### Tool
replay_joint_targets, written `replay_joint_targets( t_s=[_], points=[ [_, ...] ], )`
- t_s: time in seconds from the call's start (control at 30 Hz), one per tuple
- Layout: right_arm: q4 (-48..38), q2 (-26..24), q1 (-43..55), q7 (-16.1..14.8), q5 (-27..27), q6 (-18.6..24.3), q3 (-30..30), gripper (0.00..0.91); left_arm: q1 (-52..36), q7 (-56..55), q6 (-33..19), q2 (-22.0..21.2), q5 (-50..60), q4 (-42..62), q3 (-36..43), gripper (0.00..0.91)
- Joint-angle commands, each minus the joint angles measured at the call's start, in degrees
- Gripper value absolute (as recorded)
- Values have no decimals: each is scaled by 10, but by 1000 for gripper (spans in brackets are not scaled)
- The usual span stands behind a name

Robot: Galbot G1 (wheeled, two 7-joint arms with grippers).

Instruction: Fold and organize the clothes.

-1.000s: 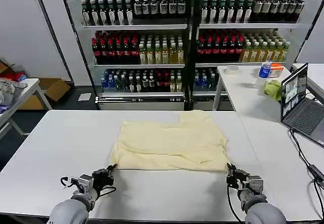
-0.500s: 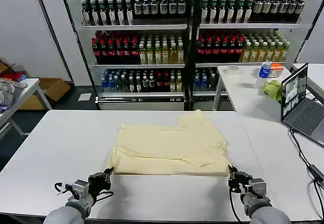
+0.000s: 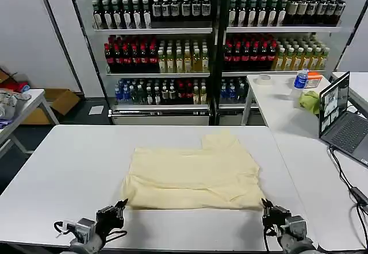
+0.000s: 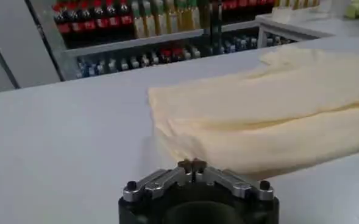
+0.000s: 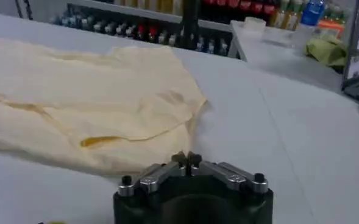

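A pale cream-yellow T-shirt (image 3: 192, 172) lies folded into a broad rectangle on the white table (image 3: 69, 162), a little nearer the table's front edge than its back edge and nearer its right edge than its left edge; one short sleeve pokes out toward the back edge, right of the shirt's middle; the folded front hem runs parallel to the front edge, wrinkled and slightly lifted at both corners.

The left gripper (image 3: 115, 212) sits low at the table's front edge, at the shirt's front-left corner and holding the cloth; in the left wrist view its fingertips (image 4: 192, 164) meet, the jaws closed on the thin hem edge, with the shirt's (image 4: 270, 115) layered corner just beyond them. The right gripper (image 3: 268, 210) sits at the front edge by the shirt's front-right corner, also holding the fabric; the right wrist view shows that gripper (image 5: 186, 159) pinched shut on the hem edge, the shirt (image 5: 81, 100) lying beyond it with a fold gaping slightly along its hem.

A second white table (image 3: 276, 99) stands past the far right corner, carrying a blue-capped bottle (image 3: 301, 79), a bright green cloth (image 3: 310, 101) and a roll of tape (image 3: 263, 79); an open laptop (image 3: 340, 119) rests on the surface beside the right edge; shelves of bottled drinks (image 3: 213, 41) fill the back wall.
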Motion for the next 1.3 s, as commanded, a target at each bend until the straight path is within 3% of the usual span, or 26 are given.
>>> replay_joint_targets(
  t_s=[0.03, 0.8, 0.83, 0.87, 0.9, 0.93, 0.97, 1.3],
  points=[
    [31, -1, -56, -1, -17, 0, 2, 0, 73, 0, -1, 1, 1, -37, -15, 20],
    [83, -33, -150, -6, -42, -1, 11, 0, 192, -4, -13, -5, -2, -72, -87, 20],
    [84, -32, -151, -7, -45, -1, 9, 222, 193, -4, -13, -5, -1, -74, -87, 20],
    [84, -32, -151, -8, -46, -1, 8, 635, 194, -4, -13, -6, -1, -75, -87, 10],
    [83, -31, -150, -7, -53, -1, 6, 907, 194, -3, -12, -7, -1, -76, -87, 101],
    [82, -31, -149, -5, -57, -1, 5, 907, 194, -3, -11, -8, 0, -78, -87, 101],
    [80, -31, -149, -7, -66, -1, 4, 907, 193, -3, -9, -9, 0, -78, -88, 907],
    [103, -32, -133, 4, -62, 14, 21, 907, 185, -23, -1, -11, 0, -99, -117, 907]
  ],
)
